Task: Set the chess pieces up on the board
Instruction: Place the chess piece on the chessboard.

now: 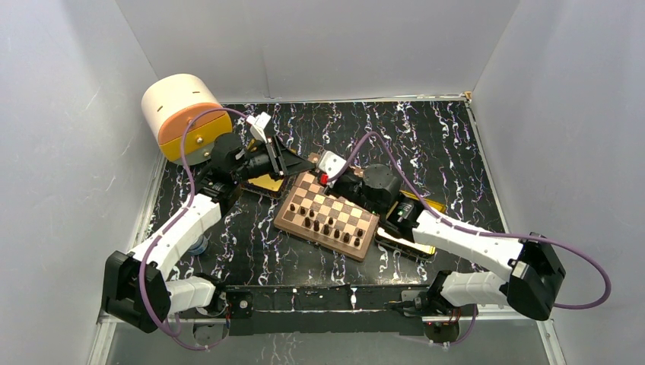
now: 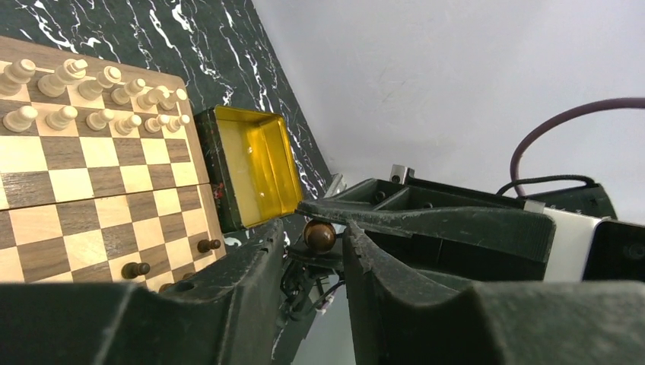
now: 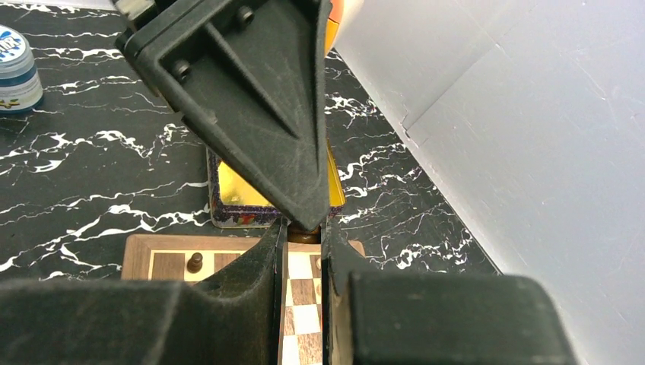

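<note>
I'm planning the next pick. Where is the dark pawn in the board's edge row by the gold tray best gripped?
I'd grip the dark pawn at its round head, coming straight down from above. It stands upright on the board, slimmer up top than at its base, and the squares seen beside it are bare.

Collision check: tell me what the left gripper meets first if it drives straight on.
Likely the dark chess piece just off its tips, pinched in the right gripper; depth is hard to judge.
</note>
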Robot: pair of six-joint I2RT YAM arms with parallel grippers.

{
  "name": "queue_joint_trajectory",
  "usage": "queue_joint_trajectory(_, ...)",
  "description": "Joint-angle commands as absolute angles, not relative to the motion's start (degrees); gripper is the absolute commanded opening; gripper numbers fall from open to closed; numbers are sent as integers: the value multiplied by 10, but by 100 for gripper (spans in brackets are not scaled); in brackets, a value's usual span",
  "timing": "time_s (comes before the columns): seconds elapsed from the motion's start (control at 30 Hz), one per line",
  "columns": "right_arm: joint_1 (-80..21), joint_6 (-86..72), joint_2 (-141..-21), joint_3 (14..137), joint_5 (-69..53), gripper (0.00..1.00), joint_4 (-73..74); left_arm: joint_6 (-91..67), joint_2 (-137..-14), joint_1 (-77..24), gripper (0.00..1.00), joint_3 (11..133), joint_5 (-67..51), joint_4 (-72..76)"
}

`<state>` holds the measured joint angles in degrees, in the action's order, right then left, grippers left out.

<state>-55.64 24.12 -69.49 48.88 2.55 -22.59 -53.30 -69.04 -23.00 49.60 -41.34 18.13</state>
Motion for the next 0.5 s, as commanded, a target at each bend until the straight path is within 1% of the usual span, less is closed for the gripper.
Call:
queue_joint_trajectory(0.0,-559,246,-659,472,11,0,-272,-519,-680,-231,35,534,-407,155)
queue_joint_trajectory(0.17,-559,241,-647,463,5,0,-271,-534,-691,-231,36,538,-411,159)
queue_joint_trajectory(0.3,-560,237,-645,463,6,0,-272,-557,-699,-232,28,535,-431,186)
queue_joint_trajectory(0.47,-560,232,-648,465,9,0,-274,-543,-699,-232,26,541,-450,171)
